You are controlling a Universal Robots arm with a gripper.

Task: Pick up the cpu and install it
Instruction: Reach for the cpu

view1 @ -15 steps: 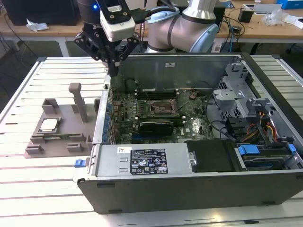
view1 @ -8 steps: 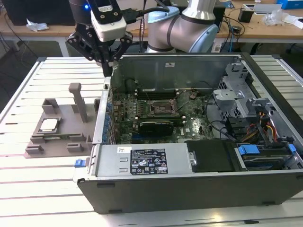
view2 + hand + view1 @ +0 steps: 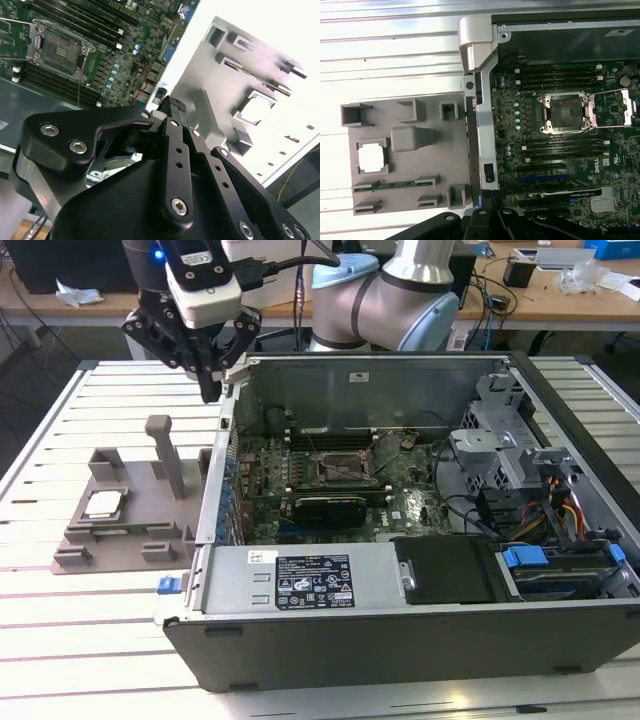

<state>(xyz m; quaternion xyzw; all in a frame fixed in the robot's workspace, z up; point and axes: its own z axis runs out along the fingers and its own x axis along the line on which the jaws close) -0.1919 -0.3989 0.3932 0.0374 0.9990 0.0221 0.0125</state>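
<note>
Grey tray (image 3: 150, 530), low and to exterior view's left of gripper: cpu (image 3: 103, 504) seated flat in recess, presented for pickup, not gripped. Gripper (image 3: 210, 388) — fingers closed together, empty, poised over case (image 3: 400, 630) edge. Socket (image 3: 345, 472) — farther right, frame swung open, vacant for chip.

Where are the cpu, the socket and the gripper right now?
cpu (image 3: 372, 157), first wrist view, middle of its silvery top.
socket (image 3: 566, 113), first wrist view, its dark centre.
gripper (image 3: 211, 388), exterior view, between its fingertips.
</note>
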